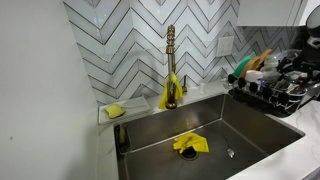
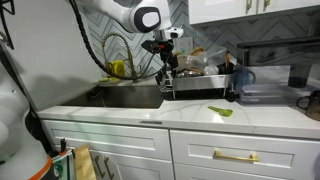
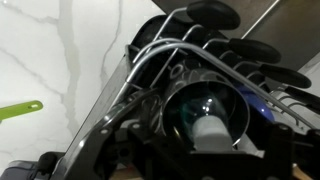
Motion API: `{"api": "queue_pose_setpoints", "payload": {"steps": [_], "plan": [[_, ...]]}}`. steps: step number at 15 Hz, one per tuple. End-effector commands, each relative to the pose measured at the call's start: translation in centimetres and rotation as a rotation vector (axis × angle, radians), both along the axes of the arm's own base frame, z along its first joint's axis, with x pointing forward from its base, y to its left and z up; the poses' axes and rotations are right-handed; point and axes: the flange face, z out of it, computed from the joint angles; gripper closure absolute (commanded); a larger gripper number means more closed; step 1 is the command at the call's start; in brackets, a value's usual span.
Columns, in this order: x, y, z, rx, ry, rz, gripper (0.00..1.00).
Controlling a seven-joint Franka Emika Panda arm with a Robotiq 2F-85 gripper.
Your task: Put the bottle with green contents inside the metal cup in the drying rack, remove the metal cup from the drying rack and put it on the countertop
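Countertop (image 2: 262, 118) has no metal cup (image 3: 200, 105) yet; it's in the drying rack (image 1: 262, 97), gripper (image 2: 167, 80) overhead, not clenched yet.

We find open countertop (image 2: 265, 118) in front of the drying rack (image 2: 205, 82), with a green spatula (image 2: 222, 111) lying on it. The rack is crowded, its wire bars curving close around the metal cup (image 3: 205, 112). The sink (image 1: 215, 120) is roomy, with a yellow cloth (image 1: 190, 144) on its floor.
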Motion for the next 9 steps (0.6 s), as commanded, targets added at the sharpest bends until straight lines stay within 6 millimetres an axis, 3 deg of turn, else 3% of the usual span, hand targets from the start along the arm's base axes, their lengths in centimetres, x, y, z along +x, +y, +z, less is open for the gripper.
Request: {"api": "queue_pose_setpoints", "payload": {"steps": [1, 2, 9], "plan": [[-0.4, 0.2, -0.7, 0.013, -0.001, -0.035, 0.42], [-0.4, 0.1, -0.5, 0.02, 0.003, -0.041, 0.5], [-0.7, -1.2, 2.1, 0.023, 0.023, -0.096, 0.5]]}}
